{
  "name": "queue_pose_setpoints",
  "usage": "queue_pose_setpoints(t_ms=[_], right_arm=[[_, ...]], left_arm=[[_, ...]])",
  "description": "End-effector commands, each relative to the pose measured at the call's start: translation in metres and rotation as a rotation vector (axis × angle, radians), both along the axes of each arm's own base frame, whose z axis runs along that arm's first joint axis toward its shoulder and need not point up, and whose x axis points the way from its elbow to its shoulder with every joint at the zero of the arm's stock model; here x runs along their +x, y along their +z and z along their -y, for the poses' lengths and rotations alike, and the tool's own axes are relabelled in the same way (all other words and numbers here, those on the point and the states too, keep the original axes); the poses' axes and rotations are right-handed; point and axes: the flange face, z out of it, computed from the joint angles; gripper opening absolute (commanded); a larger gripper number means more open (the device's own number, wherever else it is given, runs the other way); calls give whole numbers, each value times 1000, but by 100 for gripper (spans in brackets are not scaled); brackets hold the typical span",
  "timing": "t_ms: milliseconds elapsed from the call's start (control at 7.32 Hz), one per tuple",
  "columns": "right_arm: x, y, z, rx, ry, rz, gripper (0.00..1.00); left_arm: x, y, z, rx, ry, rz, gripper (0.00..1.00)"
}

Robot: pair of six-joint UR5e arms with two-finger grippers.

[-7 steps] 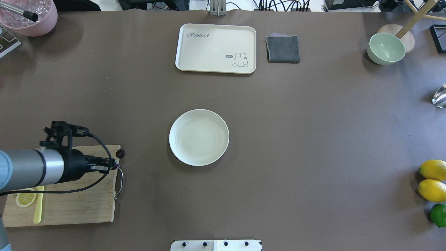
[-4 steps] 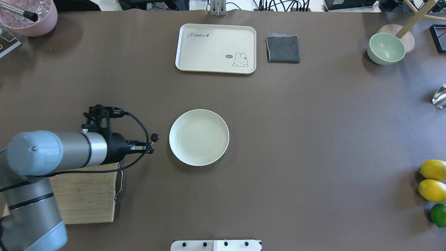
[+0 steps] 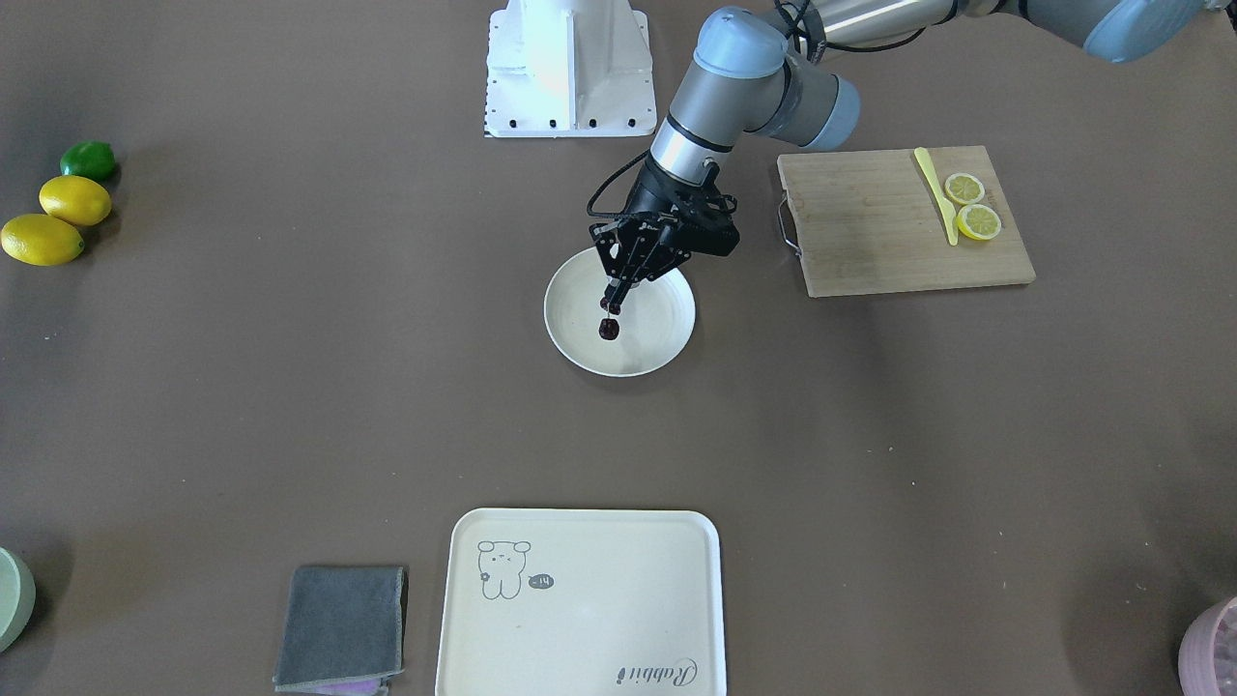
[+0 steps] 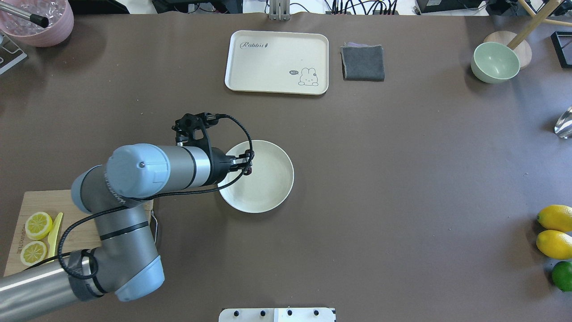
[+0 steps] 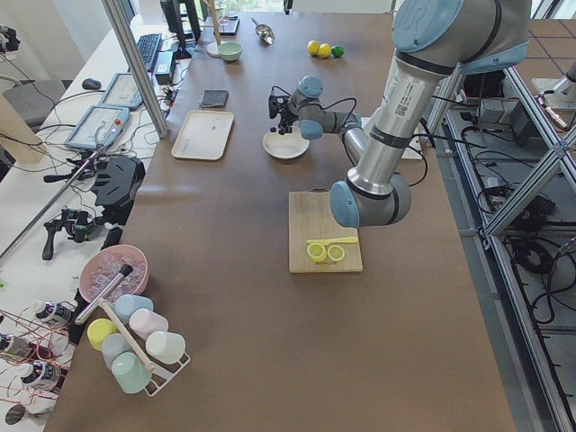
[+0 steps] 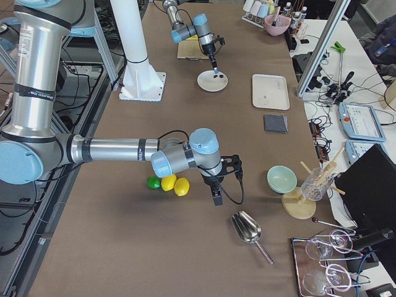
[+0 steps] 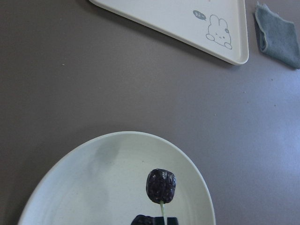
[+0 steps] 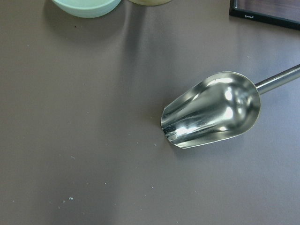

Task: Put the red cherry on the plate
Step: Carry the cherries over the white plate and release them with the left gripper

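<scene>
The red cherry [image 7: 161,185], a tiny dark pair on a thin stem, hangs just above the round cream plate [image 7: 93,187]. My left gripper [image 3: 613,300] is shut on the stem, with one cherry [image 3: 609,330] dangling below the fingertips over the plate's [image 3: 662,338] middle. Seen from overhead, the left gripper [image 4: 248,163] reaches over the left part of the plate [image 4: 270,190]. My right gripper [image 6: 216,197] shows only in the exterior right view, far from the plate, and I cannot tell whether it is open or shut.
A wooden cutting board [image 4: 85,223] with two lemon slices and a yellow knife lies at the left. The rabbit tray [image 4: 277,61] and a grey cloth [image 4: 363,62] sit behind the plate. At the right are a green bowl [image 4: 495,61], lemons [image 4: 554,230] and a metal scoop [image 8: 213,115].
My left gripper has carried the cherry rightward from beside the cutting board to over the plate. The lemon slices on the board have come back into sight.
</scene>
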Motion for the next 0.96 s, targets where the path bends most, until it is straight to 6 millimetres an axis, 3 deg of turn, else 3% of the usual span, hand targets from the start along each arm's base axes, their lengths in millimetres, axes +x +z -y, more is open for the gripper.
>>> queue_pose_setpoints(t_ms=[0, 273, 410, 547, 820], right_arm=[[0, 0, 0, 1, 1, 1, 100], [0, 3, 0, -5, 2, -3, 100], [0, 9, -1, -19, 0, 0, 100], [0, 20, -3, -45, -1, 1, 100], [-9, 28, -4, -104, -36, 105, 100]], left_arm=[[-1, 4, 3, 3, -30, 12, 98], [-15, -8, -2, 7, -25, 26, 98], [-41, -32, -10, 38, 10, 87, 98], [-89, -45, 6, 15, 43, 190, 98], [-207, -34, 80, 17, 193, 324, 98]])
